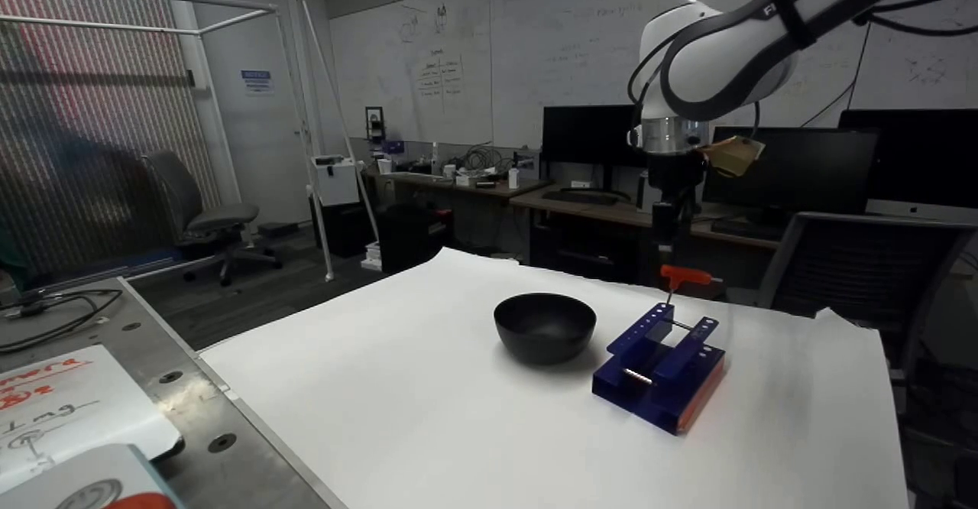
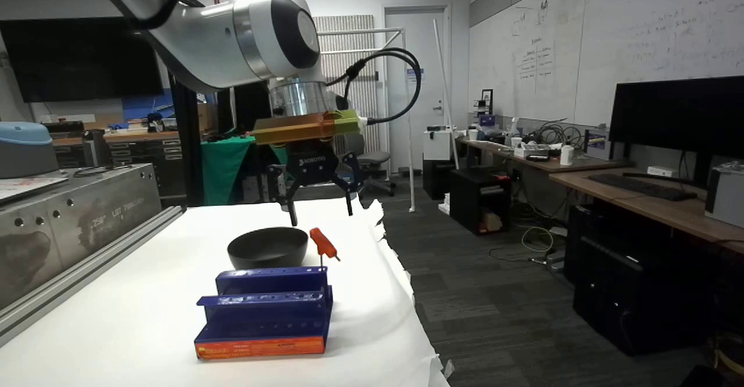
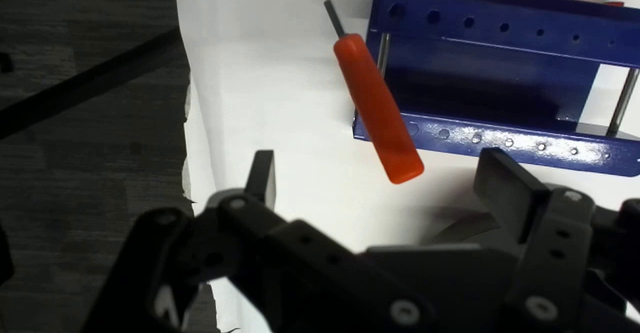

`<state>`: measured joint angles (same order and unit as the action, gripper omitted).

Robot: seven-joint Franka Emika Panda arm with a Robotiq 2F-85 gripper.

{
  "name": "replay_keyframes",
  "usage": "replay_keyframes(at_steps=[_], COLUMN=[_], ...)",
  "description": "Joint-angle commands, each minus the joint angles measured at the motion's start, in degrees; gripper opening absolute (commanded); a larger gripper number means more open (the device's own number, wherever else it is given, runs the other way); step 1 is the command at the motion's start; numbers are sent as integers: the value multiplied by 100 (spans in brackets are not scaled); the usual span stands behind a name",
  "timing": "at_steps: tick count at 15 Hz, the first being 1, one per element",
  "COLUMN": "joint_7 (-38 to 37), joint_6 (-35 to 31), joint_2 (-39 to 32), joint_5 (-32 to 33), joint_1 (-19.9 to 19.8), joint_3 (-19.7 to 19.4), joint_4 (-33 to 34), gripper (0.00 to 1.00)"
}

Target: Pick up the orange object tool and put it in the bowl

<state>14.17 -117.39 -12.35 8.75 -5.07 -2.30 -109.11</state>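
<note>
Table (image 1: 367, 402): white-covered, bearing all the task's things; mind the edge near the work.
Blue rack (image 2: 264, 314): lying close to that edge, probably light; avoid dragging with any sideways pull.
Black bowl (image 1: 544, 348): sitting just beside the blue rack; once over the rim, lower well inside before letting go, to spare a bounce.
Fingers (image 3: 507, 188): spread wide, gripping nothing, poised higher than the orange tool (image 3: 377, 108), to either side; judging by the wrist view, best shifted a little toward the blue rack before coming down.
Orange tool: standing at an end corner of the blue rack, with handle (image 2: 323, 243) uppermost, not yet grasped; close across the handle's middle, turning slightly to match the slant.
Metal shaft (image 1: 670, 296): running down from handle to blue rack, apparently into an end hole, tip hidden; lift straight up until free, for fear of snagging.
Metal stub (image 3: 335, 18): jutting from one end of the handle; keep clear of both fingers.
</note>
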Motion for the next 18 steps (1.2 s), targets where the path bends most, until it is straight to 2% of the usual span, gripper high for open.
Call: replay_keyframes(at_steps=[1,3,4,5,7,14,16,18], joint_7=[475,676,757,845,1033,1351,1387,1325], joint_6=[429,624,698,740,772,436,461,506], joint_2=[-389,-473,-493,-494,-477,-320,-330,-252], joint_5=[-190,-214,-206,-202,-193,-136,-160,-161], joint_1=[-94,-134,-145,-153,-153,-123,-133,-121], joint_3=[-7,12,17,27,53,136,143,138], joint_4=[555,625,631,613,522,120,104,93], gripper=[100,100,97,74,71,15,8,12])
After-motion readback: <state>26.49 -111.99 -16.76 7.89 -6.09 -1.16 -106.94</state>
